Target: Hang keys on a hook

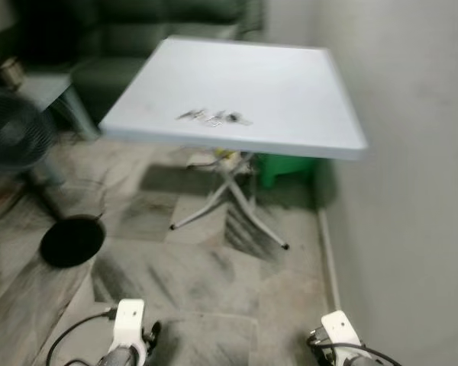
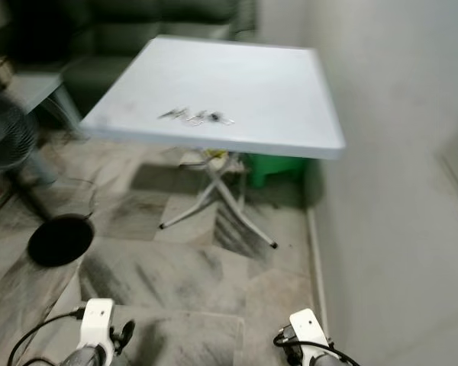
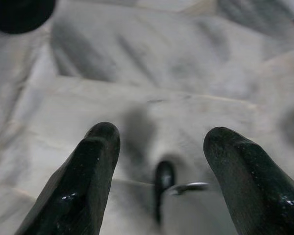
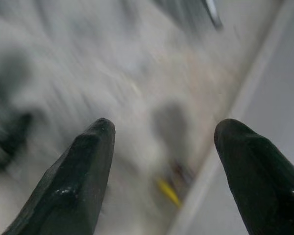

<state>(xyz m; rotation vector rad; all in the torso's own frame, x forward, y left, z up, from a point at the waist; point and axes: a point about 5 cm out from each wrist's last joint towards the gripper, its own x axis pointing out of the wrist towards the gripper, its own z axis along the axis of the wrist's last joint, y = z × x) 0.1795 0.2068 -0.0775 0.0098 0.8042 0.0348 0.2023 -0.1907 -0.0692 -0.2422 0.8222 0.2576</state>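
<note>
Head views, both eyes: a pale folding table (image 1: 290, 99) stands against the wall (image 1: 412, 191) on crossed white legs. The keys (image 1: 214, 117) lie flat on the tabletop, near its front edge and toward its left side, well apart from both arms. A green stool (image 1: 284, 169) sits under the table. A fan (image 1: 15, 133) and its round black base (image 1: 72, 240) stand on the marble floor (image 1: 206, 282) to the left. Both silver wrists show low at the bottom edge. Picture slightly blurred.

Left wrist view: left gripper (image 3: 159, 147) points down at the floor, fingers spread apart, nothing between them.

Right wrist view: right gripper (image 4: 161, 142) likewise spread and empty, over blurred floor beside the wall's base.
</note>
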